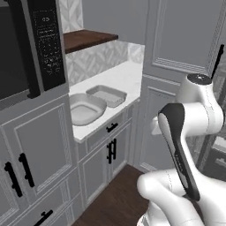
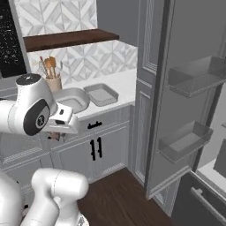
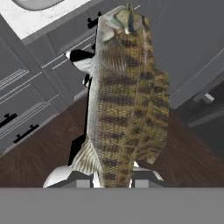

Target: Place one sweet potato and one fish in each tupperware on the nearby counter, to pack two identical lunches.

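Gripper (image 3: 114, 181) clamped on fish (image 3: 124, 96) near tail, body hanging ahead; likely slick, floppy — better held mid-body.

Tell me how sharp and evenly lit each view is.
Left base view: flat, even light, soft edges, both containers empty and readable. Right base view: similar, utensil jar slightly blurry. Hand view: the fish close up, scales coarse and pixelated, floor behind soft.

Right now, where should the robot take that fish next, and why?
Probably carry the fish, gripped in the shut jaws, over the counter to the rectangular tupperware or the round tupperware. Both look empty, and the fish hangs above the floor.
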You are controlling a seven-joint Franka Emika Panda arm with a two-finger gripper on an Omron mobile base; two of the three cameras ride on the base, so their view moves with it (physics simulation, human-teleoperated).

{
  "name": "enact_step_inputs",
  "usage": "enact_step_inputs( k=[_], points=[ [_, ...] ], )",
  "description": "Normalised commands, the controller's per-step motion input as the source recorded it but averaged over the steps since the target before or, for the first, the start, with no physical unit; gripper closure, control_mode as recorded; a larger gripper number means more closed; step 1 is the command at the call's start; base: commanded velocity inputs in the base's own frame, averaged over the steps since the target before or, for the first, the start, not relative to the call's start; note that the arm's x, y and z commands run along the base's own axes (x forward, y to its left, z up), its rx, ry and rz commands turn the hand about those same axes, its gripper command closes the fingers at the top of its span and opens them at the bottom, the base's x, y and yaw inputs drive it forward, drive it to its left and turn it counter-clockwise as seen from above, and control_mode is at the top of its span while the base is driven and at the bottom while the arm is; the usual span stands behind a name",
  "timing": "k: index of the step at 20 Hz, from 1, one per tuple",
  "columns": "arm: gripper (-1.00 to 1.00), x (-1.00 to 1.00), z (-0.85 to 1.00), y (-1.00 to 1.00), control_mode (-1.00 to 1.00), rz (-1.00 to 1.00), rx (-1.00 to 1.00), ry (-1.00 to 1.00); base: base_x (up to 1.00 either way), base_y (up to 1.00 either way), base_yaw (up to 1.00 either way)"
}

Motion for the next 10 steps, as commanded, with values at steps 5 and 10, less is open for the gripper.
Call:
enact_step_inputs(
  k=[5, 10],
  points=[
    [1.00, 0.00, 0.00, 0.00, 1.00, 0.00, 0.00, 0.00, 0.96, 0.06, 0.00],
    [1.00, 0.00, 0.00, 0.00, 1.00, 0.00, 0.00, 0.00, 0.79, 0.13, 0.00]
  ],
)
